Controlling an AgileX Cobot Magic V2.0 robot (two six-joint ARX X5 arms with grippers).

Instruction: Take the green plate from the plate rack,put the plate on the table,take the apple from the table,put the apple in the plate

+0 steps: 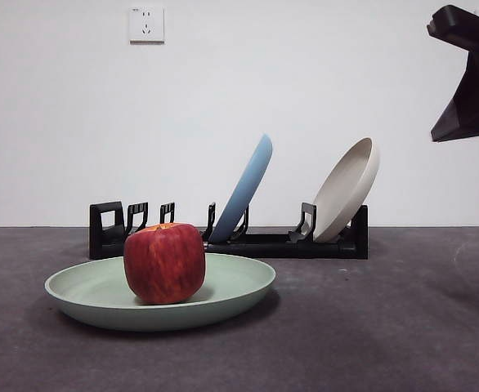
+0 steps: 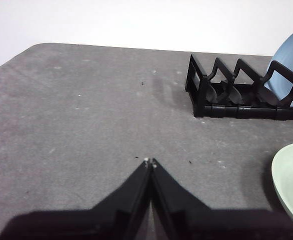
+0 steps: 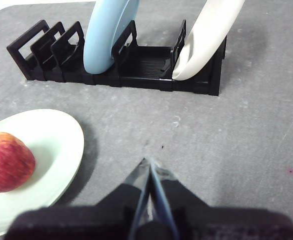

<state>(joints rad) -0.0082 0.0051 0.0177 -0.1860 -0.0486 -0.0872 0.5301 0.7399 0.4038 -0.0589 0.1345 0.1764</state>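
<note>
The green plate (image 1: 239,282) lies flat on the table (image 1: 370,327) in front of the plate rack (image 1: 248,241). The red apple (image 1: 164,263) rests inside the plate, at about its middle. In the right wrist view the plate (image 3: 56,145) and the apple (image 3: 7,161) show to one side of my right gripper (image 3: 149,162), which is shut and holds nothing, hovering over bare table. In the front view an arm shows only as a dark tip at the upper right corner. My left gripper (image 2: 150,161) is shut and empty, over bare table beside the rack end (image 2: 236,92), with the plate's edge (image 2: 291,185) at the frame's side.
A light blue plate (image 1: 246,192) and a cream plate (image 1: 347,188) lean upright in the rack. A wall with a socket (image 1: 146,24) stands behind the table. The table's rounded far corner (image 2: 41,47) shows in the left wrist view.
</note>
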